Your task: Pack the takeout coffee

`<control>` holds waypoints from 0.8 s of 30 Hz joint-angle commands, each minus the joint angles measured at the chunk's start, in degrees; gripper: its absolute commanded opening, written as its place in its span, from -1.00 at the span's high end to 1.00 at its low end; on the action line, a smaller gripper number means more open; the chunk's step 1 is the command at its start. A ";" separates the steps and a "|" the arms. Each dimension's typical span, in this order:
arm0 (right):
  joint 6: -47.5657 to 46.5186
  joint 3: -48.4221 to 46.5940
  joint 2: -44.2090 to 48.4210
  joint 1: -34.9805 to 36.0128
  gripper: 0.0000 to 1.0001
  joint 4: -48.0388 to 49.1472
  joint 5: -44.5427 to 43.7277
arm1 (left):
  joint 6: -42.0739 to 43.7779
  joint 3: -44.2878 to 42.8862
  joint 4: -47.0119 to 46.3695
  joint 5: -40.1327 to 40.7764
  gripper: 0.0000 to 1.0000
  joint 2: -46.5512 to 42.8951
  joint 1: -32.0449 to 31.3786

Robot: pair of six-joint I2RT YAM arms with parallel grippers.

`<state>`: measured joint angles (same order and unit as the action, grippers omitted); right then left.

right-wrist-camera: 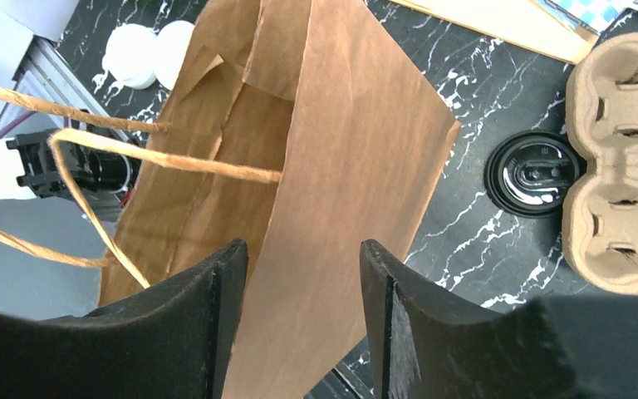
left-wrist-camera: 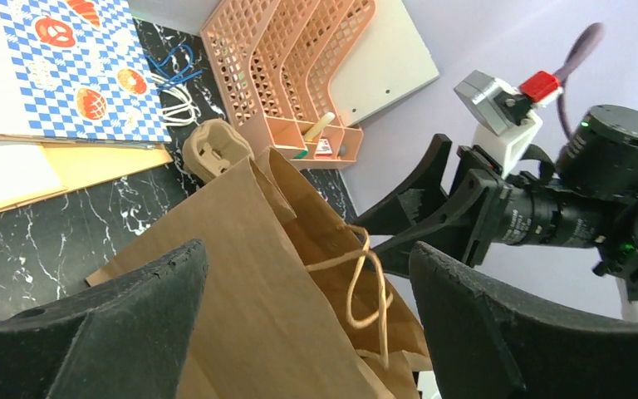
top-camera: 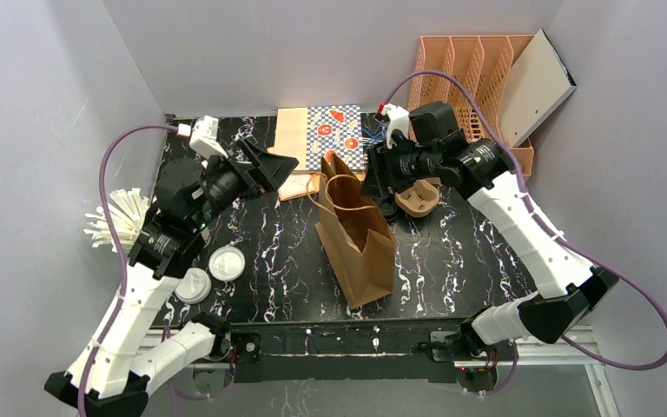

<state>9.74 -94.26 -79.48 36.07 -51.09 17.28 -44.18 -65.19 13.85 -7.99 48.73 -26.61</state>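
Note:
Two takeout coffee cups with white sip lids stand at the table's front left; the right wrist view shows them beyond the bag. A brown paper bag stands open at the centre, its string handles up. My left gripper hovers open at the bag's upper left, with nothing between its fingers and the bag ahead of it. My right gripper is closing at the bag's top right, and the bag's side wall runs between its fingers.
A pulp cup carrier lies right of the bag, a loose black lid beside it. An orange file rack stands back right. Blue checked paper lies at the back. A white bundle sits at the left edge.

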 commanded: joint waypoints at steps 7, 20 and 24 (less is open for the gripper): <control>2.02 -6.48 -4.15 6.62 0.18 -2.21 -11.05 | 4.41 -8.91 9.07 -0.41 -0.69 7.95 -0.27; 3.85 -8.25 -5.44 9.61 0.97 -2.14 -13.95 | 4.22 -11.52 11.82 -6.37 -0.72 11.72 -0.61; 4.40 -7.70 -4.71 9.80 0.97 -1.40 -14.11 | 4.34 -11.26 12.74 -5.28 -0.51 12.83 -0.72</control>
<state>13.32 -100.20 -84.82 45.50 -53.87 4.19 -40.80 -75.20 24.38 -12.62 60.49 -26.94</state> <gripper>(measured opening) 0.033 0.787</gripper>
